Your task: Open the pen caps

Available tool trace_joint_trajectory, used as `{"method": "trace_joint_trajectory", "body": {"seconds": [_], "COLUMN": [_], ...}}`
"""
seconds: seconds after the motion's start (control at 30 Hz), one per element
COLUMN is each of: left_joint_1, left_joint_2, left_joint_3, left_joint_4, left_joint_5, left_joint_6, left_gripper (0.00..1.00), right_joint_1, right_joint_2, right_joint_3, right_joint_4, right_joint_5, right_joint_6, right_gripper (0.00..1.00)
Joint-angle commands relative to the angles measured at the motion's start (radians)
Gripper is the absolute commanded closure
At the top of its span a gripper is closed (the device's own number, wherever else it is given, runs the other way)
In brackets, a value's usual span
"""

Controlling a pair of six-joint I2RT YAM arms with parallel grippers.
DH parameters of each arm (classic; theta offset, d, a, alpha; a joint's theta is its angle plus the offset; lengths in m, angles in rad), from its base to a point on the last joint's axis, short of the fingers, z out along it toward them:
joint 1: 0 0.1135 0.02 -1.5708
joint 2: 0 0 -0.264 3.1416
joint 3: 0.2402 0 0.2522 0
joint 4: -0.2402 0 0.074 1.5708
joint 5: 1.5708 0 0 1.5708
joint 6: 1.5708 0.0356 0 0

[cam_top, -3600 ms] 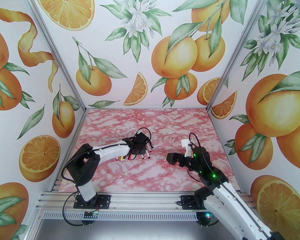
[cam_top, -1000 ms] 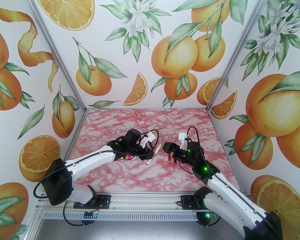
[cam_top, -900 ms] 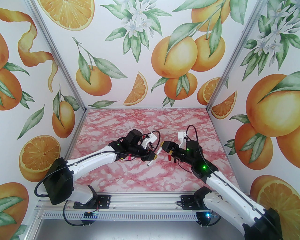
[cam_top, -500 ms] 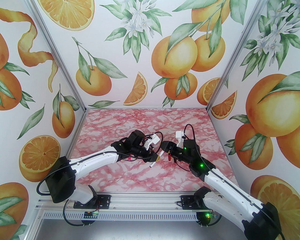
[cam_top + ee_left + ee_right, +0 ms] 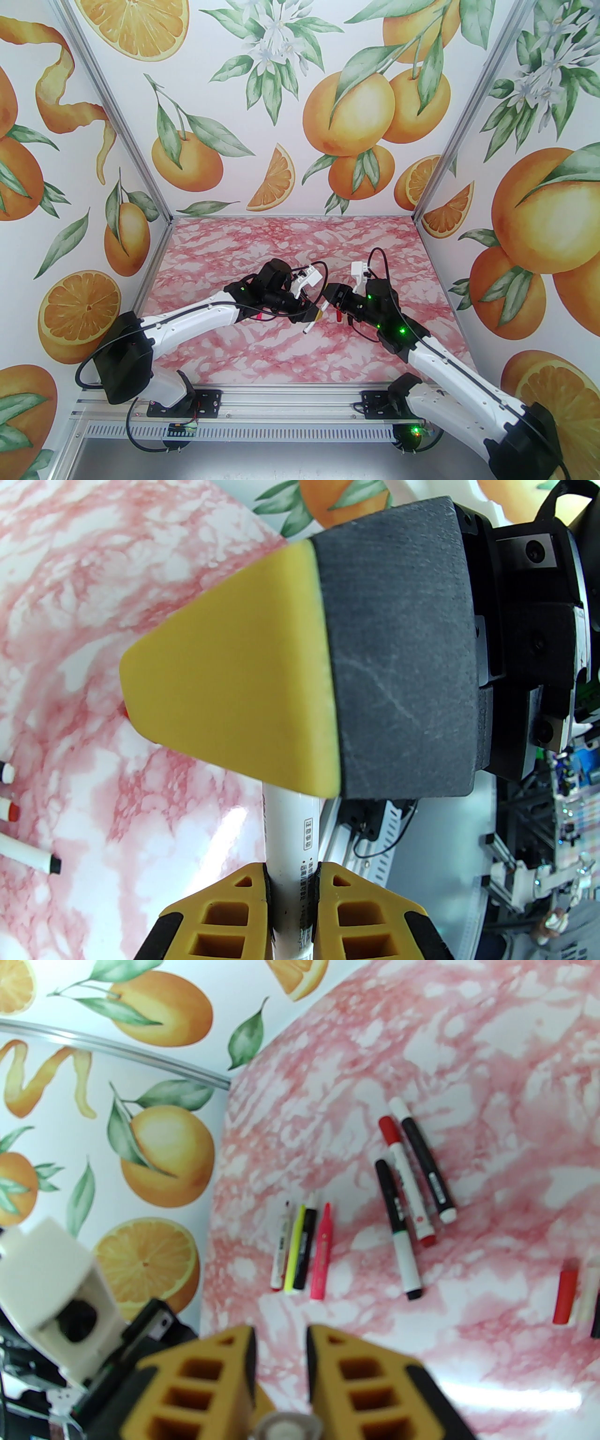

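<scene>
Slippage risk: left gripper (image 5: 290,870) clamps the white marker (image 5: 290,822); you cannot tell whether right gripper (image 5: 281,1335) grips its cap (image 5: 287,1428).

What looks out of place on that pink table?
Nothing is spilled or broken. A loose red cap lies on the table with a pale cap beside it, well apart from the pens. They look stray and were probably pulled off already.

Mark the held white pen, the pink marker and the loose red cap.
white pen (image 5: 290,827), left wrist view, bare barrel.
pink marker (image 5: 321,1253), right wrist view, mid-barrel.
red cap (image 5: 565,1295), right wrist view, middle of its side.
</scene>
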State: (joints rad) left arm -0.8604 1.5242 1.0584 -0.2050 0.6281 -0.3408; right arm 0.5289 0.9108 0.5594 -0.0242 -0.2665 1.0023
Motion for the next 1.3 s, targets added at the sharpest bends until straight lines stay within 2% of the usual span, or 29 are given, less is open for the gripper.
{"method": "trace_joint_trajectory", "body": {"seconds": [0.0,0.2,0.3,0.4,0.53,0.67,0.93,1.0,1.1,1.27], "left_joint_1": [-0.005,-0.005,-0.009,-0.024,-0.045,-0.051,-0.058,-0.066,-0.087,-0.126], "left_joint_2": [0.014,0.010,0.008,0.016,0.027,0.036,0.021,0.019,0.019,0.010], "left_joint_3": [0.037,0.035,0.026,0.005,-0.022,-0.034,-0.037,-0.029,0.000,0.008], "left_joint_4": [0.008,0.006,0.053,0.126,0.215,0.254,0.197,0.151,0.038,-0.037], "left_joint_5": [0.001,-0.005,0.006,0.021,0.015,-0.001,-0.088,-0.128,-0.247,-0.336], "left_joint_6": [0.002,0.000,-0.031,-0.073,-0.116,-0.139,-0.090,-0.066,-0.025,0.031], "left_gripper": [0.85,0.83,0.72,0.64,0.62,0.66,0.88,0.91,0.95,0.97], "right_joint_1": [0.006,0.006,0.005,0.006,0.006,0.005,0.006,0.005,0.005,0.005], "right_joint_2": [-0.011,-0.018,-0.023,-0.032,-0.038,-0.042,-0.048,-0.048,-0.050,-0.052], "right_joint_3": [0.014,0.016,0.012,0.004,-0.008,-0.021,-0.033,-0.032,-0.017,0.009], "right_joint_4": [0.014,-0.003,0.007,0.026,0.045,0.065,0.068,0.062,0.011,-0.035], "right_joint_5": [0.020,0.034,0.029,0.022,0.014,0.010,0.032,0.049,0.118,0.205], "right_joint_6": [-0.011,-0.020,-0.012,0.002,0.018,0.033,0.037,0.033,0.016,0.005], "right_gripper": [0.78,0.83,0.84,0.85,0.85,0.85,0.86,0.86,0.87,0.87]}}
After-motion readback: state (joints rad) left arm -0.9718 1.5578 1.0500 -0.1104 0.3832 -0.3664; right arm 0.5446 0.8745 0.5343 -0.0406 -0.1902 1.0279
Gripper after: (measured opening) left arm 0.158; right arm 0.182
